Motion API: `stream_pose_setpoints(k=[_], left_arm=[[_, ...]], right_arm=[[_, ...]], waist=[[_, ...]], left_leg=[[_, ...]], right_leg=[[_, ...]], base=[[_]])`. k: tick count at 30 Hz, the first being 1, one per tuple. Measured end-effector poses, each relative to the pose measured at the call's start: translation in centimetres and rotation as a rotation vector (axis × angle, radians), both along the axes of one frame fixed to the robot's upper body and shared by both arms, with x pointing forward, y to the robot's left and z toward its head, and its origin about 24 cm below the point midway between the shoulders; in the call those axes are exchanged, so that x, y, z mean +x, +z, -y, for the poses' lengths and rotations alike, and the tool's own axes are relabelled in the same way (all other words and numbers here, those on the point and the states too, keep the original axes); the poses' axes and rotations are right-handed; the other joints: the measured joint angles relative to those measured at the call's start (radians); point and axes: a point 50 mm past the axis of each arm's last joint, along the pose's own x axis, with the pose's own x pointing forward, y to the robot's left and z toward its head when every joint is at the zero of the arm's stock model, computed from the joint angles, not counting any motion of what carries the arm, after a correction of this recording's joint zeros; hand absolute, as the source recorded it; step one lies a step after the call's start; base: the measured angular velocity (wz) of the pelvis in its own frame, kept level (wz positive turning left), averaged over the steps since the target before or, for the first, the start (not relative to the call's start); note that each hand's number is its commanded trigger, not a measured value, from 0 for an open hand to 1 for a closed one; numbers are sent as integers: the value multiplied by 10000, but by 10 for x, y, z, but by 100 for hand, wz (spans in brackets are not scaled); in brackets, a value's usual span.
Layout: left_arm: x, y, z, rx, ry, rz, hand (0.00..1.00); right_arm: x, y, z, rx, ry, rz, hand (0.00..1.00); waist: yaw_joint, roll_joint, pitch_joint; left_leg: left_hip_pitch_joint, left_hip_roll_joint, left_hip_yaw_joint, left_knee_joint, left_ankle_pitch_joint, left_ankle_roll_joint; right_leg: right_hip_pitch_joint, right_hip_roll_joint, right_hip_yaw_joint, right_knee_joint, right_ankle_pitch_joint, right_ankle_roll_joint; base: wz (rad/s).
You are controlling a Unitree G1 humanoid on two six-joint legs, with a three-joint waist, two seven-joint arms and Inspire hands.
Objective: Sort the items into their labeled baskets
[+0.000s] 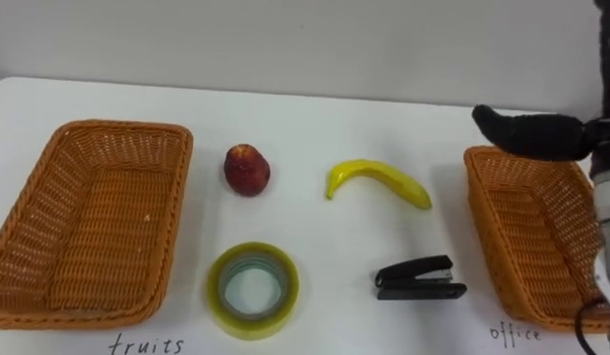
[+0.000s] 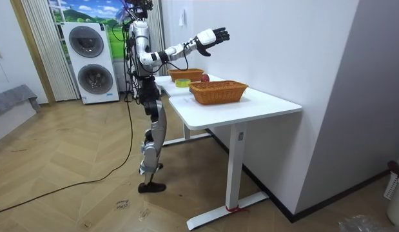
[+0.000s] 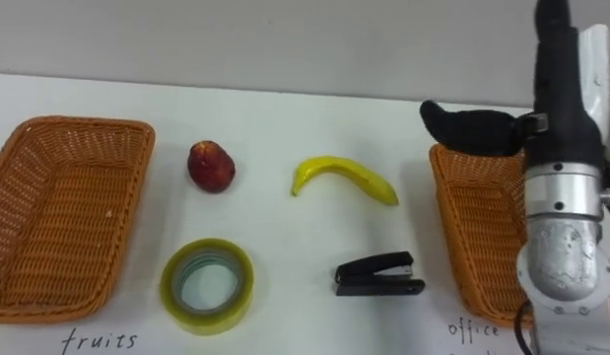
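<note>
White table [image 1: 314, 128] by wall [image 2: 283, 45]; right hand [image 2: 211, 37] raised.

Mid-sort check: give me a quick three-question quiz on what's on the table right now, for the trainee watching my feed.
1. Multiple choice: which thing lies nearest the office basket? A the apple; B the stapler; C the tape roll.
2. True or false: the right hand holds the banana.
3. Count: how many things lie loose on the table between the two baskets?

Key
1. B.
2. False: the right hand is raised and open with nothing in it, and the banana lies on the table.
3. Four: apple, banana, tape roll, stapler.
</note>
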Motion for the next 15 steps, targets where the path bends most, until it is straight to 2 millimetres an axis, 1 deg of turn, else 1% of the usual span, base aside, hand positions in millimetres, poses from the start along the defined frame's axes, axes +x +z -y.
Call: stream_pose_setpoints(k=[3, 6, 9, 11, 15], left_arm=[[1, 0, 0, -51, -231, -78, 0], [3, -1, 1, -180, -340, -185, 0], [7, 0, -1, -127, -478, -176, 0], [10, 0, -2, -107, -479, -202, 0], [14, 0, -3, -135, -456, -208, 0]], right_arm=[[3, -11, -6, -231, 597, -959, 0], [5, -23, -10, -1002, 979, -2038, 0], [6, -30, -12, -1768, 1384, -3025, 0], [6, -34, -12, -1839, 1619, -3609, 0], [5, -50, -9, -1784, 2090, -5146, 0]], waist=[[-2, -70, -7], [-3, -67, -4], [68, -61, -8], [124, -42, 3], [223, -1, 6]], left_leg=[[3, -9, -13, 13, 0, 0], [-32, -31, -28, 54, -1, 2], [-180, -27, -27, 157, -1, 2], [-197, -23, -31, 181, -1, 2], [-195, -25, -13, 200, -1, 2]], right_leg=[[18, -8, 9, 1, 1, -1], [11, -28, -23, 2, 2, -1], [-95, -28, -39, 10, 2, -1], [-106, -26, -26, 10, 2, -2], [-75, -30, -34, 21, 4, -5]], base=[[0], [0], [0], [0], [0]])
